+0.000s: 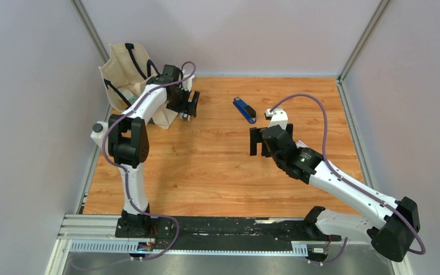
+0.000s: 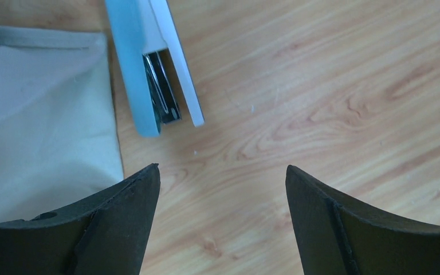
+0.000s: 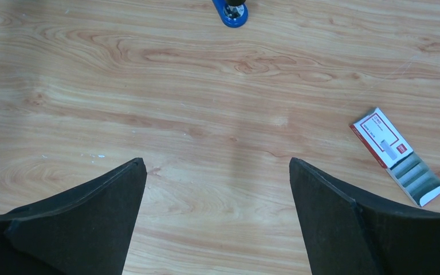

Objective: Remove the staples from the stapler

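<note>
The left claw [image 2: 220, 167] hangs with its fingers apart, and the stapler [image 2: 149, 63] lies just ahead and to its left, beside the cloth bag [image 2: 40, 114]. The stapler looks light, stiff and slick-sided, so grip across its narrow flanks. The right claw [image 3: 216, 160], also spread, holds nothing.

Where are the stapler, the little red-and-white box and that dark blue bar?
stapler [image 2: 133, 63]: left wrist view, on its pale body beside the open metal channel.
red-and-white box [image 3: 382, 137]: right wrist view, on its printed top.
dark blue bar [image 1: 242, 107]: top external view, on its blue middle.
</note>
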Available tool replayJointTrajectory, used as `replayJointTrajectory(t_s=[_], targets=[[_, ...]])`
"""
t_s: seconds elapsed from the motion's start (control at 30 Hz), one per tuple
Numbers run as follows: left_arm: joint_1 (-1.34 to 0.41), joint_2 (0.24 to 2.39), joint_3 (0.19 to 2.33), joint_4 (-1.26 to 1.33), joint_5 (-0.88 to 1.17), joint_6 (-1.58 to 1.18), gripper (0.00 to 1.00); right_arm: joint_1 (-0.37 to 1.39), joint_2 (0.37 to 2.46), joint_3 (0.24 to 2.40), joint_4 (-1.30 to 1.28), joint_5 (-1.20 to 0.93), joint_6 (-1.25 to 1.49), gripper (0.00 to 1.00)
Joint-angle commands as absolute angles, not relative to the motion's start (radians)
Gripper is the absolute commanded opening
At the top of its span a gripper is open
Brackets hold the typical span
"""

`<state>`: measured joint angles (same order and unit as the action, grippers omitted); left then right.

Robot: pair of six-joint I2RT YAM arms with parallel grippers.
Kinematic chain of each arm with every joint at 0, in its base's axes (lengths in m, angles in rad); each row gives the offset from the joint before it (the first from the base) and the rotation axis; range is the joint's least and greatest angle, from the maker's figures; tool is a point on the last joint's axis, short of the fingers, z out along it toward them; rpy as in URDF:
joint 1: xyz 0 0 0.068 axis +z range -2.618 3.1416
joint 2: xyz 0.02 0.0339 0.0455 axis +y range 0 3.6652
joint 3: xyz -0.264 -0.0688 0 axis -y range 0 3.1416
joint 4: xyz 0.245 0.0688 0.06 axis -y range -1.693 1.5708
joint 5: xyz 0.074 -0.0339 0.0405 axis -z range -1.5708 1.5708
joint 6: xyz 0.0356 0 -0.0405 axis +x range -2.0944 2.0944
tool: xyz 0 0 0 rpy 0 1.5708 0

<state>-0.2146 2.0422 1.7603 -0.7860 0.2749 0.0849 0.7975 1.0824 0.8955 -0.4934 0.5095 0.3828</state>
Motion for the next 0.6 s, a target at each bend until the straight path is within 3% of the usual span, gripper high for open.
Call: replayJointTrajectory(t_s=[0.0,0.57], targets=[[-0.218,2.106,1.877,-0.768,0.206,0.012,0.89,0.802,1.049,0.865,-0.426,0.552,0.376,1.00],[-0.219,2.355,2.166,-0.830,0.152,-0.017,0.89,0.802,1.091,0.841,-0.359,0.531,0.364,1.00]])
